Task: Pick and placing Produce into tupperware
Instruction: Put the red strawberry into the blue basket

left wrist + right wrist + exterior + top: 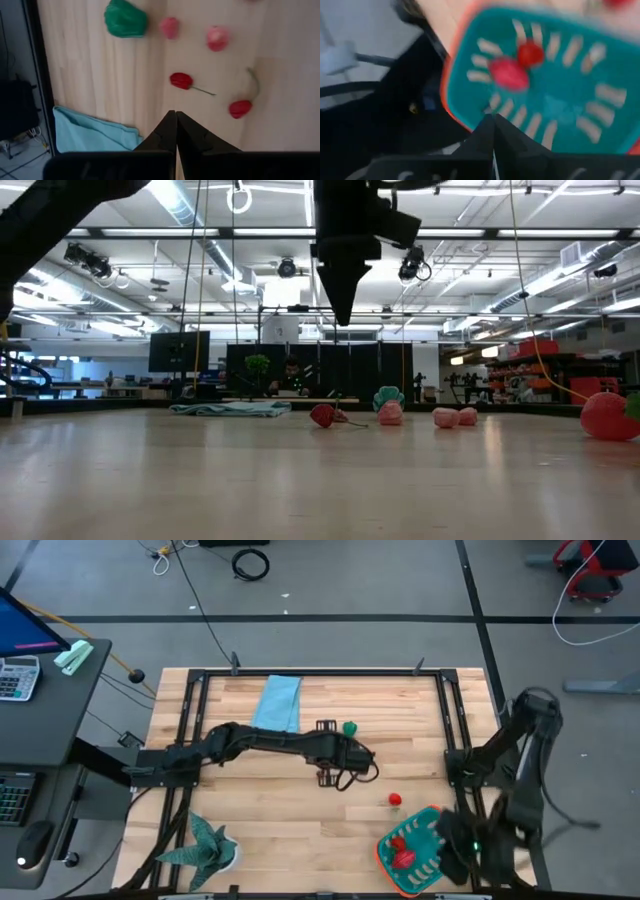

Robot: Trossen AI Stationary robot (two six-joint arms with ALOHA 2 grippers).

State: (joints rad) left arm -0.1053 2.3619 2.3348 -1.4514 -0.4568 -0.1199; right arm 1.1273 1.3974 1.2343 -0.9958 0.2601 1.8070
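Two red produce pieces [510, 75] lying inside the teal tupperware [425, 830] at the desk's [280, 820] near right corner. Right gripper [493, 120] over the container's rim, fingers pressed together, nothing between them. Left gripper [175, 117] out over mid-desk, also closed and empty, pointing down above the wood. Just beyond it, two red cherries with stems [182, 81], three pink pieces [169, 27] and one green piece [125, 19] scattered on the boards, all apart from the fingers. One more red piece [394, 800] loose on the desk near the tupperware. Light blue cloth [278, 702] at the far edge; green star-shaped plant [205, 845] at the near left.
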